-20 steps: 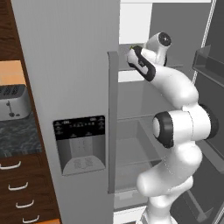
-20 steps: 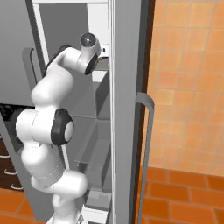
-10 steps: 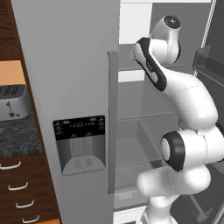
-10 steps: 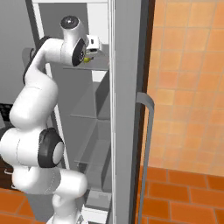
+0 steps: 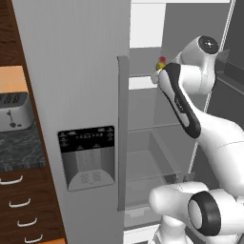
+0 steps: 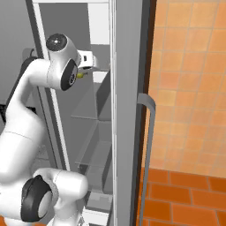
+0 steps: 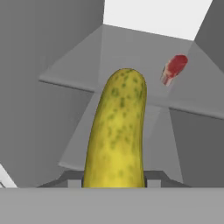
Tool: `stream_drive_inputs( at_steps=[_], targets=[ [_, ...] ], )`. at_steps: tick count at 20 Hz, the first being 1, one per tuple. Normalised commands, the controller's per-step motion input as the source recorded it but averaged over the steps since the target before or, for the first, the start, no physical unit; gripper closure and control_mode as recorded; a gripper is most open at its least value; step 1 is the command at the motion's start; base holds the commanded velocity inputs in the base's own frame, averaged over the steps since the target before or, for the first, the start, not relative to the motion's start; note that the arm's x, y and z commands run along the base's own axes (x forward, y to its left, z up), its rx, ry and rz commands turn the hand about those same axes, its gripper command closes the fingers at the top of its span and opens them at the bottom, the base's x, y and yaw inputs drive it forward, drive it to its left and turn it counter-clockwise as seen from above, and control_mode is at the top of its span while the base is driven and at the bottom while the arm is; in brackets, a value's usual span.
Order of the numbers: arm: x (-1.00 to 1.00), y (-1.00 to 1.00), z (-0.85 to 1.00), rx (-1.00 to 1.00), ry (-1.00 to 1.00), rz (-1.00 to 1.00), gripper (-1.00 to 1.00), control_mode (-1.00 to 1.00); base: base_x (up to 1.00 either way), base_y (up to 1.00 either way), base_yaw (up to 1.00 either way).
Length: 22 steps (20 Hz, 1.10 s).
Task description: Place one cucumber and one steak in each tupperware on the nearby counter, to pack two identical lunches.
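Jaws clenched on the paler yellow-green cucumber (image 7: pixel 117 131), which projects forward from between the finger tips in the hand view; the gripper (image 5: pixel 161 66) is raised at the upper shelf level of the open fridge (image 5: pixel 76 71), and a yellow-green tip shows at the gripper in both base views.

Progress, as judged: an early stage. One cucumber is in the grip but nothing is seen packed; no tupperware appears in these views, so the state of the trays cannot be told. Left to do: carry this cucumber out to a tray, then fetch the remaining food items.

Surroundings, largest to smallest: the fridge, whose closed grey left door with its long vertical handle (image 5: pixel 123 133) and dispenser panel (image 5: pixel 86 155) stands just beside the arm; the open right door (image 6: pixel 128 110) flanks the arm's other side; grey inner shelves (image 7: pixel 70 83) lie below and ahead of the hand; the counter (image 5: pixel 16 145) with a silver toaster (image 5: pixel 13 112) lies well apart to the left; a red-pink steak (image 7: pixel 174 68) rests on a shelf beyond the cucumber.

Obstructions, as judged: the door edges on either side narrow the way out, and the closed left door stands between the hand and the counter.
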Motion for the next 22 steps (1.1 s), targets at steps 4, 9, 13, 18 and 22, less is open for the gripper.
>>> stream_drive_inputs(
  at_steps=[4, 9, 13, 18, 22],
  targets=[
    [-1.00, 0.01, -0.21, -0.05, 0.06, 0.00, 1.00, -1.00, 0.00, 0.00, 0.00],
    [-0.91, 0.05, -0.94, -0.12, 0.16, 0.00, 1.00, -1.00, 0.00, 0.00, 0.00],
    [-0.74, 0.00, -1.00, -0.06, 0.22, 0.04, 1.00, -1.00, 0.00, 0.00, 0.00],
    [-0.80, 0.00, -0.80, -0.01, 0.12, 0.12, 1.00, 1.00, -0.20, 0.00, 0.04],
    [0.00, 0.00, 0.00, 0.00, 0.00, 0.00, 1.00, 1.00, -0.99, 0.47, 0.19]
  ],
)
